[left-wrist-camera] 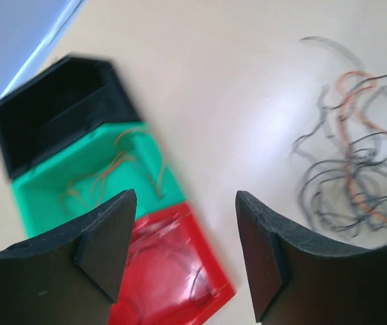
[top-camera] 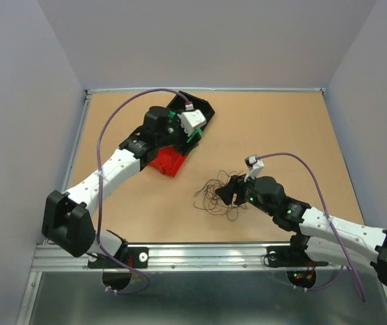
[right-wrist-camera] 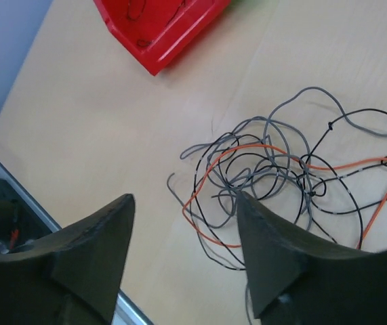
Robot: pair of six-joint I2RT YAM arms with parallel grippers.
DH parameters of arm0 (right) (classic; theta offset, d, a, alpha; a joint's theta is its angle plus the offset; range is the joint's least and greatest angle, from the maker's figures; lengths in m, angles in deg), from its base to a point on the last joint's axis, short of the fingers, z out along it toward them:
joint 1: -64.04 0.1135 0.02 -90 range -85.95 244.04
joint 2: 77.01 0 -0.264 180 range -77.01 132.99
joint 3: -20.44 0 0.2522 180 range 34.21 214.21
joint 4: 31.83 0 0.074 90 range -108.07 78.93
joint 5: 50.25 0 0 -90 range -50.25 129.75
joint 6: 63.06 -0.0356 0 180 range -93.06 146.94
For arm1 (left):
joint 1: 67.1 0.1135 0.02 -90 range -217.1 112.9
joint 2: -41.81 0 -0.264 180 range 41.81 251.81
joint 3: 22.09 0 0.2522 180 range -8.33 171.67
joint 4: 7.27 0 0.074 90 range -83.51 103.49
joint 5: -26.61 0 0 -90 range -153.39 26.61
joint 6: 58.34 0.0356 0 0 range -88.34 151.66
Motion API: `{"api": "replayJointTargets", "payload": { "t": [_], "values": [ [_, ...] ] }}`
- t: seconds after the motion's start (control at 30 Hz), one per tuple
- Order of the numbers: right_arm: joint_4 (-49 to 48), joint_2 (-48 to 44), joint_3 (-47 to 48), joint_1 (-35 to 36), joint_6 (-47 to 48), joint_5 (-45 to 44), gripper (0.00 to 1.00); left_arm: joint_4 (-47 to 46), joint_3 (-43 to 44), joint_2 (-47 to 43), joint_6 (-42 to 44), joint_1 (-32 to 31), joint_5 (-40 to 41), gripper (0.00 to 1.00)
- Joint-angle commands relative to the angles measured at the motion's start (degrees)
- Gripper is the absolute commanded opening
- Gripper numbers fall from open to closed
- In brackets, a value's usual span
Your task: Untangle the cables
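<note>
Light brown counter (top-camera: 295, 128) across the middle of the frame, plain pale grey walls (top-camera: 207, 40) at top, left and right, silver metal rail (top-camera: 207, 254) along the bottom, soft even light

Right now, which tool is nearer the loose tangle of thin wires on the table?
Right. The right tool hovers beside the wire tangle; the left tool is farther off, above the coloured plastic bins.
</note>
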Motion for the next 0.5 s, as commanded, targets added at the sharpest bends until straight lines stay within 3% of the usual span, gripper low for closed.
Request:
{"api": "replayJointTargets", "payload": {
  "t": [0.0,0.07,0.17,0.3,0.47],
  "values": [
    [5.01,-6.69,0.30,0.42,-6.74,-6.20,0.72,0.59,4.13,3.86,0.32,-6.19,-1.29,0.72],
    [8.96,-11.79,1.97,0.33,-8.15,-8.65,0.81,-0.82,4.04,4.93,0.41,-8.13,-1.81,0.72],
    [13.44,-14.97,6.54,0.42,-6.32,-19.18,0.84,-2.41,4.30,8.43,-1.69,-10.50,-4.36,0.72],
    [13.46,-9.54,10.23,0.24,-4.02,-42.78,1.00,-3.89,0.97,12.22,-3.72,-14.28,-7.36,0.72],
    [12.76,-4.08,11.56,-0.20,-4.47,-42.85,1.00,-4.61,-2.29,14.60,-3.90,-14.64,-9.37,0.72]
  ]
}}
